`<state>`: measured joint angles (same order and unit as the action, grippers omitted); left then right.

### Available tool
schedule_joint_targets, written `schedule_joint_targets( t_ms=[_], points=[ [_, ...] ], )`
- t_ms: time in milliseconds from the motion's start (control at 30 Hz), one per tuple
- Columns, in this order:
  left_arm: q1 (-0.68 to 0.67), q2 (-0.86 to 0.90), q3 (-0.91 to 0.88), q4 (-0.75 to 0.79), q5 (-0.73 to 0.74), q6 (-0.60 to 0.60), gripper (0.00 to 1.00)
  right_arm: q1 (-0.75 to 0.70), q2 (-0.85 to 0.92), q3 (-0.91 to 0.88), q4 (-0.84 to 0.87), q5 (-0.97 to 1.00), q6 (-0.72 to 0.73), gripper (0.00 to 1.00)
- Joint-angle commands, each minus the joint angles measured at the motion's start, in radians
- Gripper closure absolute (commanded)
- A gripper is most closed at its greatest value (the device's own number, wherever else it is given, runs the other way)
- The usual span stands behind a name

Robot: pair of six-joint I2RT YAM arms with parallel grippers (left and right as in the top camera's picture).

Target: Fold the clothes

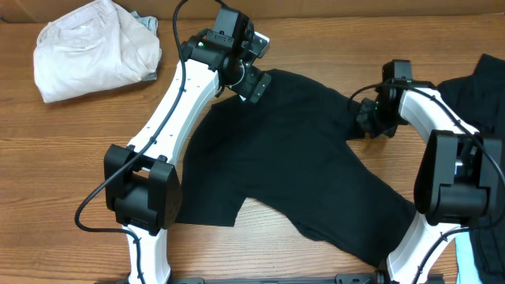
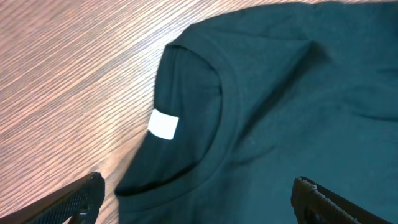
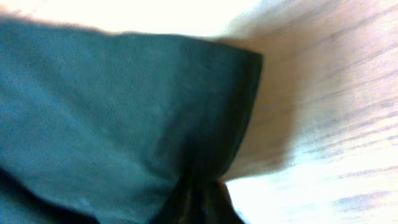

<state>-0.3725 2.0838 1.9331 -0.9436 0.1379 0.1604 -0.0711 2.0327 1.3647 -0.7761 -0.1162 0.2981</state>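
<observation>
A black T-shirt (image 1: 300, 166) lies spread on the wooden table. Its collar with a small white label (image 2: 163, 125) shows in the left wrist view. My left gripper (image 1: 254, 85) hovers over the collar at the shirt's far edge, fingers wide open (image 2: 199, 202) and empty. My right gripper (image 1: 364, 118) is at the shirt's right sleeve edge and is shut on a pinch of the black fabric (image 3: 199, 193). A second black garment (image 1: 481, 95) lies at the right edge. A cream-white bundle of cloth (image 1: 95, 47) sits at the far left.
The table's wood surface (image 1: 63, 158) is bare on the left. Black cables run along both arms.
</observation>
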Motion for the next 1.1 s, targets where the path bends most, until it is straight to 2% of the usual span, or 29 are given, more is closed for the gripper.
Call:
schedule_joint_targets(
  t_ms=[0, 267, 533, 800, 833, 867, 900, 933, 1067],
  points=[
    [0.012, -0.004, 0.018, 0.001, -0.072, -0.003, 0.03, 0.006, -0.021, 0.019, 0.079, -0.009, 0.014, 0.96],
    [0.077, -0.004, 0.018, 0.006, -0.071, -0.012, 0.04, 0.027, -0.020, 0.249, 0.209, 0.015, 0.010, 0.96],
    [0.164, -0.004, 0.018, 0.015, -0.072, -0.011, 0.05, 0.078, 0.002, 0.374, 0.387, 0.036, 0.048, 0.96],
    [0.250, -0.005, 0.032, -0.019, -0.072, -0.011, 0.05, 0.109, 0.072, 0.612, 0.346, 0.026, 0.061, 0.96],
    [0.259, -0.005, 0.040, -0.031, -0.074, -0.010, 0.05, 0.109, 0.072, 0.628, 0.340, 0.029, 0.058, 0.89],
    [0.268, -0.005, 0.051, -0.044, -0.078, -0.010, 0.05, 0.109, 0.072, 0.644, 0.326, 0.030, 0.052, 0.65],
    [0.275, -0.005, 0.063, -0.056, -0.082, -0.011, 0.04, 0.109, 0.072, 0.665, 0.300, 0.029, 0.044, 0.36],
    [0.281, -0.005, 0.081, -0.072, -0.087, -0.011, 0.04, 0.109, 0.072, 0.687, 0.265, 0.030, 0.034, 0.00],
    [0.292, -0.006, 0.192, -0.155, -0.089, -0.057, 0.02, 0.098, 0.059, 0.828, -0.020, 0.029, -0.014, 0.00]
  ],
)
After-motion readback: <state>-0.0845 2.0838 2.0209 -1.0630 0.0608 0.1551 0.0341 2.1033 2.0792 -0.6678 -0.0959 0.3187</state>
